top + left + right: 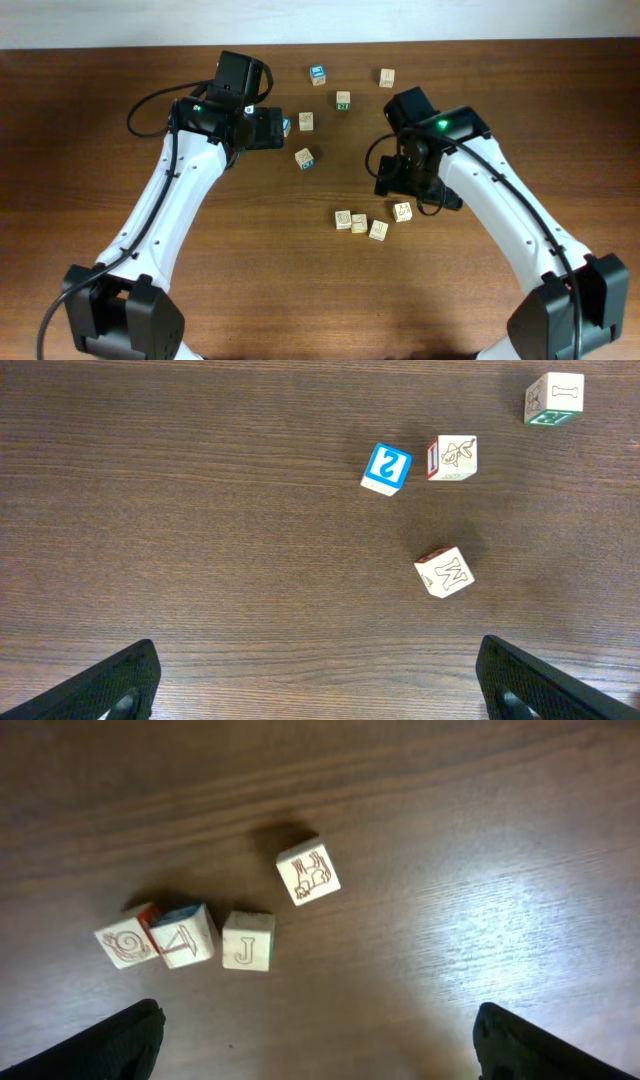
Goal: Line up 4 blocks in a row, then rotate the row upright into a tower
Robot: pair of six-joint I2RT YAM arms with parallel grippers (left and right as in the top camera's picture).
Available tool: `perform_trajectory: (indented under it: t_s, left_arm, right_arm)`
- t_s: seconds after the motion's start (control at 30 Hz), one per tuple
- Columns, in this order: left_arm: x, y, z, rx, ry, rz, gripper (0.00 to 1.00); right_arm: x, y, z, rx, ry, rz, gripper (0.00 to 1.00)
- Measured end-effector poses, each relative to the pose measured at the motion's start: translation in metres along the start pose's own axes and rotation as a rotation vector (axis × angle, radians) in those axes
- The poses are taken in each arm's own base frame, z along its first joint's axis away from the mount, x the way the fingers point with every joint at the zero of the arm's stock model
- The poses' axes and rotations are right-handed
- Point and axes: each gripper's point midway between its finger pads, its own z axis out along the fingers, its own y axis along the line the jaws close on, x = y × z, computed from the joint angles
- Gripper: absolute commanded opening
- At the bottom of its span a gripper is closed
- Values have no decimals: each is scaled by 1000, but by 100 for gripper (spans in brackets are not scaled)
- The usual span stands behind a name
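The right gripper (318, 1045), jaws wide apart and empty, is hovering right of centre with the four pale blocks (247, 941) lying just ahead, well apart from the left gripper (320, 685).

Looking down on a dark wood table (480, 830). Toward the left, three pale blocks in a row: spiral block (124, 945) touching red-figure block (186, 935), which has a blue far edge, then J block (247, 941) just beside it on the right. Farther off and to the right, animal block (308, 872), turned askew to the row and apart from it. Along the near edge, right gripper (320, 1048) spread wide, black fingertips (120, 1040) in both corners, touching none of the cubes.
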Motion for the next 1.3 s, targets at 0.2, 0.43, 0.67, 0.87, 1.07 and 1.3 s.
perform_trajectory:
  t_s: [0.2, 0.43, 0.67, 0.87, 1.07, 1.3]
  left_arm:
    - [0, 0, 0, 0, 0, 0, 99]
    - [-3, -1, 0, 2, -13, -2, 99]
    - [-9, 19, 2, -24, -22, -43, 99]
    - [-10, 20, 3, -25, -22, -45, 99]
    - [-10, 20, 3, -25, -22, -45, 99]
    - [-10, 20, 3, -25, -22, -45, 99]
  right_arm:
    - [10, 0, 21, -4, 36, -1, 93]
    - [19, 2, 37, -25, 68, -1, 93]
    - [21, 5, 41, -43, 76, -1, 93]
    - [21, 6, 41, -45, 73, -1, 93]
    - [21, 6, 41, -45, 73, -1, 93]
    - [20, 6, 41, -46, 71, -1, 93]
